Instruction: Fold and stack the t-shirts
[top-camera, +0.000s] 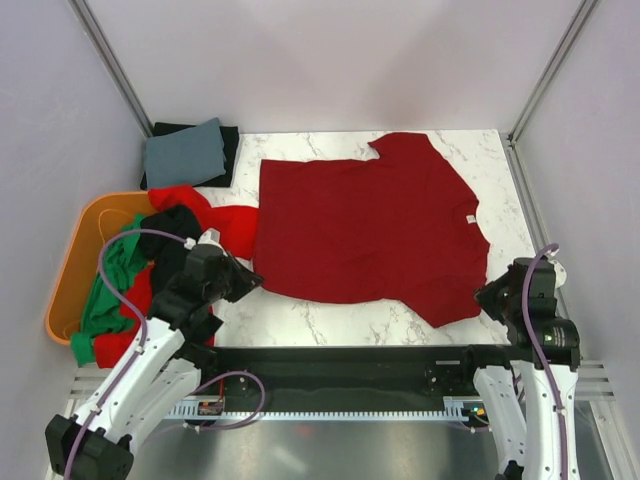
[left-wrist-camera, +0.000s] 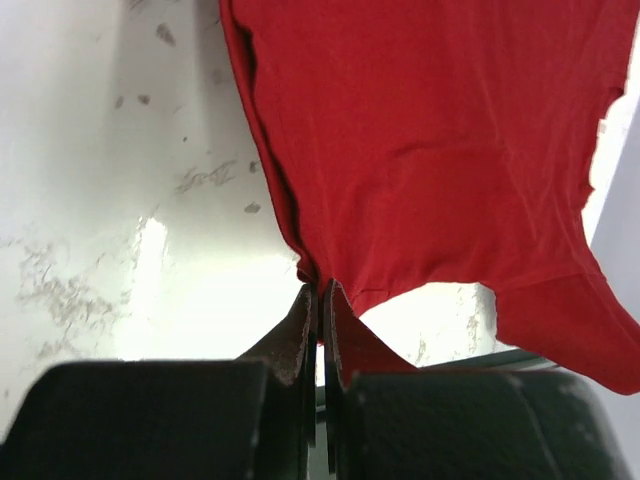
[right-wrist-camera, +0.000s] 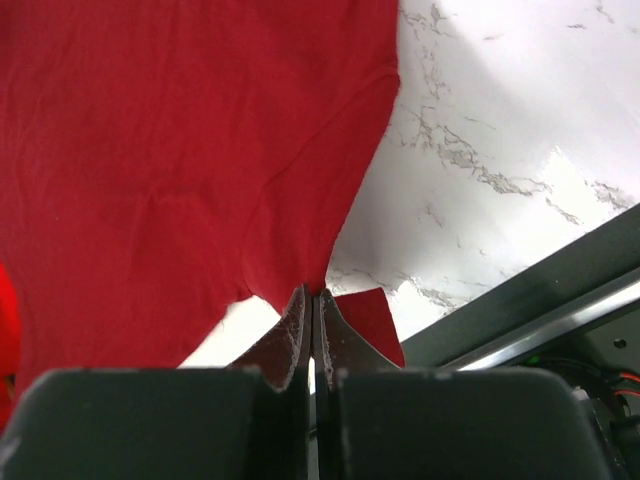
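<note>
The dark red t-shirt (top-camera: 370, 225) lies spread flat across the middle of the tabletop (top-camera: 340, 322). By the tabletop's near edge, the left gripper (left-wrist-camera: 320, 292) is pinched tight on its near-left corner, the right gripper (right-wrist-camera: 312, 295) on its near-right corner.

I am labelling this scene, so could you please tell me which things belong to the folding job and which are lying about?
Job: dark red cloth t-shirt spread flat, pinched by left gripper and right gripper; bright red shirt, green shirt, black shirt heaped together; folded grey-blue cloth on folded black cloth.
Lying about: orange plastic tub; white marble table.
</note>
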